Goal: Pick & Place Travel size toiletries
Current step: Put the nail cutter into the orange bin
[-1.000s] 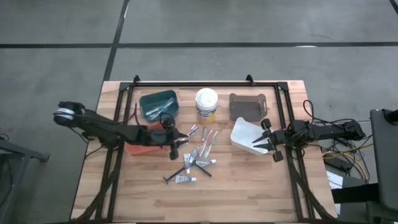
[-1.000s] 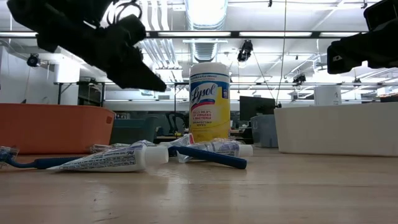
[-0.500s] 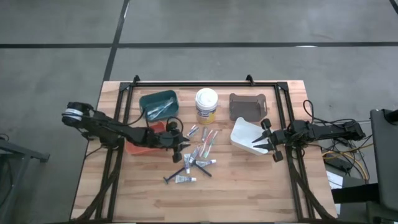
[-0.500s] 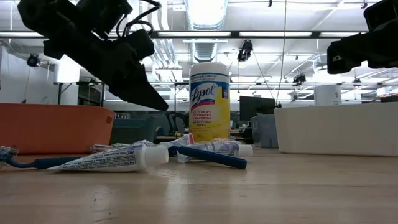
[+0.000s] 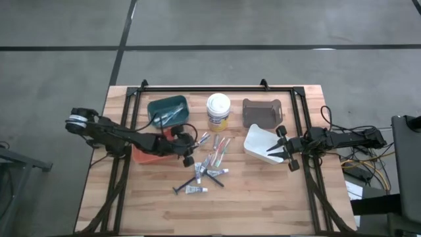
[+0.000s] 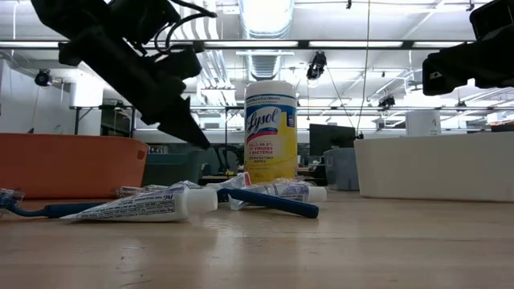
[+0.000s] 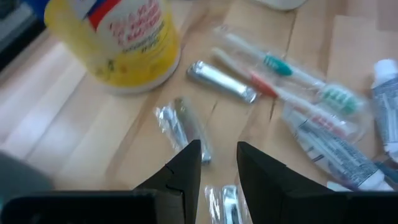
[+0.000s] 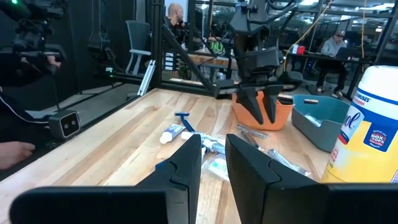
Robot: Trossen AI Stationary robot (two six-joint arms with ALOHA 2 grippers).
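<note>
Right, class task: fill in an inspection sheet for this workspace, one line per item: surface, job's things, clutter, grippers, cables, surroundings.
Surface: wooden table, black frame rails.
Job's things: toothpaste tubes, toothbrushes, blue razor and foil-wrapped packets loose mid-table.
Clutter: Lysol tub; teal bin, orange bin, brown bin, white bin.
Grippers: left gripper above the pile beside the orange bin, fingers slightly apart, empty; right gripper waits at the white bin, empty.
Cables: bundle off the right edge.
Surroundings: people at desks behind.
</note>
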